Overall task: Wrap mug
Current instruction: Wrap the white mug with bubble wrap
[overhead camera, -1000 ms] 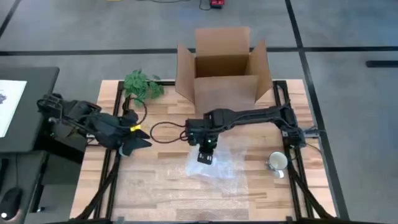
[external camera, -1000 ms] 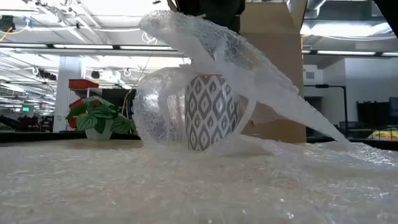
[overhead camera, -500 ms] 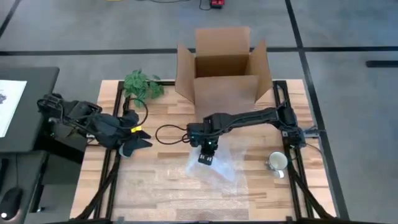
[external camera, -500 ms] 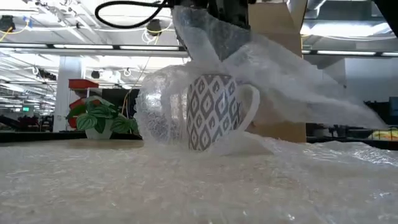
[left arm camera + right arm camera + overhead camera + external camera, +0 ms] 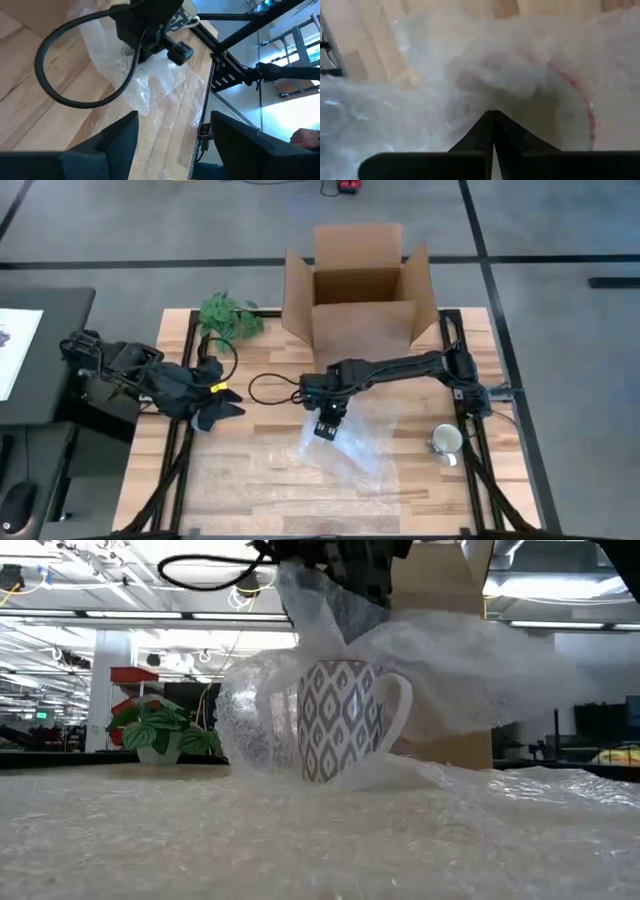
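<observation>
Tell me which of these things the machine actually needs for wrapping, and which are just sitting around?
In use:
- patterned mug
- bubble wrap
- right pincer, pinching the wrap above the mug

Sitting around:
- cardboard box
- small plant
- second mug
- left pincer, idle

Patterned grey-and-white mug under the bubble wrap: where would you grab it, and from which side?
Probably the rim, from above: the patterned grey-and-white mug stands upright. In the low view its loop handle sticks out uncovered but looks thin. The clear bubble wrap, pinched by the right gripper, drapes over the top, so clear it first.
</observation>
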{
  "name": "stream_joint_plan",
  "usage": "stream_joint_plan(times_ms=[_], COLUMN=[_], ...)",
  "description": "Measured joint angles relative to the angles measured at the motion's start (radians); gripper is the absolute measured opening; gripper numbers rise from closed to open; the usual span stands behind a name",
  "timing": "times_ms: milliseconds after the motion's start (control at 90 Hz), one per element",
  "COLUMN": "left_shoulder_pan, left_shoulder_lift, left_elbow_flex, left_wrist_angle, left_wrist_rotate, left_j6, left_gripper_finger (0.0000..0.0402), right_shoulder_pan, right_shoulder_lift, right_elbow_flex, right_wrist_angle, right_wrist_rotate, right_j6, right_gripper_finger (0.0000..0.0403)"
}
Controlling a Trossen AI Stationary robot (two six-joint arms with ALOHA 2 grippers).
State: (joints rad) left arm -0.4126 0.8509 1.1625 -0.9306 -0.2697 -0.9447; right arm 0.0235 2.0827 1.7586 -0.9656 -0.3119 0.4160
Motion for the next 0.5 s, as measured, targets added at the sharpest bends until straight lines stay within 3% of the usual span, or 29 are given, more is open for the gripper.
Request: stream_joint_plan(times_ms=[244, 500], left_shoulder_pan=[0.0, 0.0], left_shoulder_lift=[0.0, 0.0], left_elbow_flex=[0.0, 0.0], left_wrist_angle=[0.0, 0.0], left_wrist_rotate=[-0.009, -0.019], left_j6=[0.0, 0.0], left_gripper_finger=[0.0226, 0.0226], right_shoulder_pan=[-0.005, -0.008], right_shoulder_lift=[-0.001, 0.001], right_elbow_flex=[-0.092, -0.083], right_wrist_angle=[0.066, 0.076], right_wrist_rotate=[0.067, 0.091], right_j6=[0.029, 0.052], right_gripper_finger=[0.0, 0.0])
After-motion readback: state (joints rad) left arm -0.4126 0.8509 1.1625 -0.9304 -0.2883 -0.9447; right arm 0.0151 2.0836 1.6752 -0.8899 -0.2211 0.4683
